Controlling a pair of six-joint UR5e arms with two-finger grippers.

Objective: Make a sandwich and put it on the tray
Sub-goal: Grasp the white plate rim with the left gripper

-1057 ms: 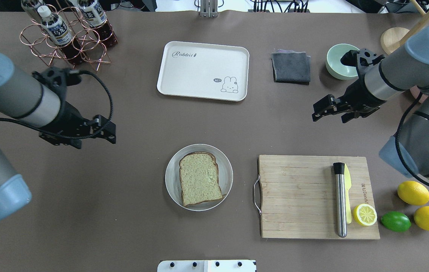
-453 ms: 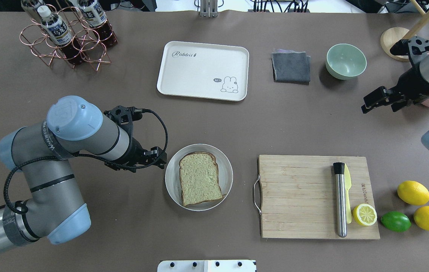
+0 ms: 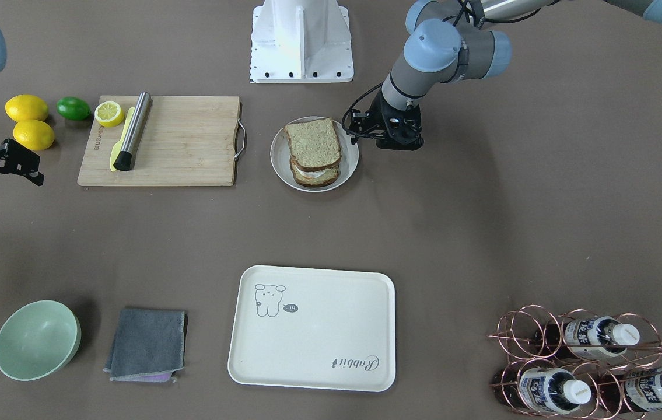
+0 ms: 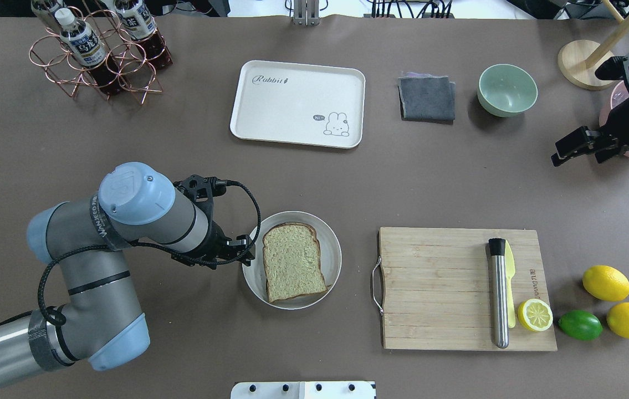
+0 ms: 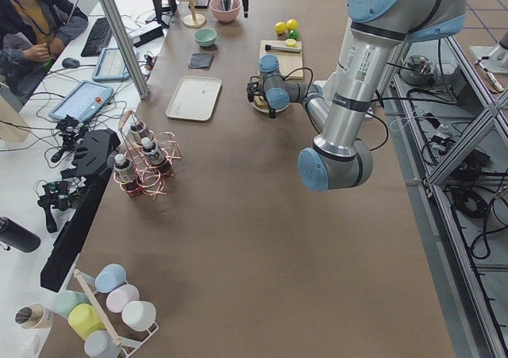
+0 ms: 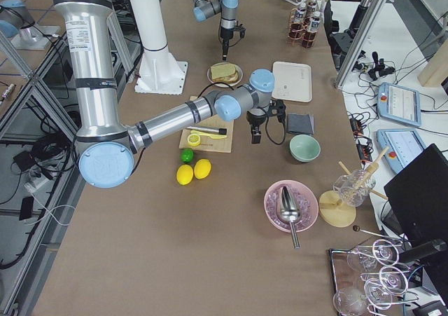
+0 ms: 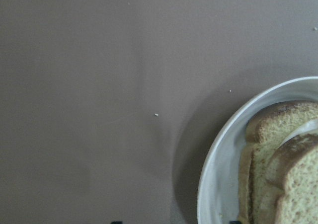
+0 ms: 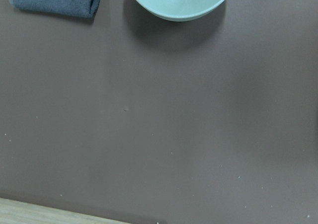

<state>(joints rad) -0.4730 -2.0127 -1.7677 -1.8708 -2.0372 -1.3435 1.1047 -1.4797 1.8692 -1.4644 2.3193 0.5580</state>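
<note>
The sandwich (image 4: pixel 292 260) lies on a round white plate (image 4: pixel 333 249): two brown bread slices stacked, with the egg white showing between them in the front-facing view (image 3: pixel 313 172). My left gripper (image 4: pixel 247 250) is low at the plate's left rim, open and empty, beside the sandwich. The left wrist view shows the plate rim (image 7: pixel 213 174) and the sandwich's corner (image 7: pixel 278 164). The cream tray (image 4: pixel 292 116) lies empty at the table's far side. My right gripper (image 4: pixel 576 160) is open and empty at the far right, away from the sandwich.
A wooden cutting board (image 4: pixel 436 288) right of the plate holds a steel rod (image 4: pixel 498 293), a yellow knife and a half lemon (image 4: pixel 535 315). Lemons and a lime lie beyond it. A grey cloth (image 4: pixel 426 98), a green bowl (image 4: pixel 507 90) and a bottle rack (image 4: pixel 98 50) stand at the back.
My left arm has swung in from the table's left to the plate's left rim. My right arm has drawn back toward the right edge. The sandwich has not moved.
</note>
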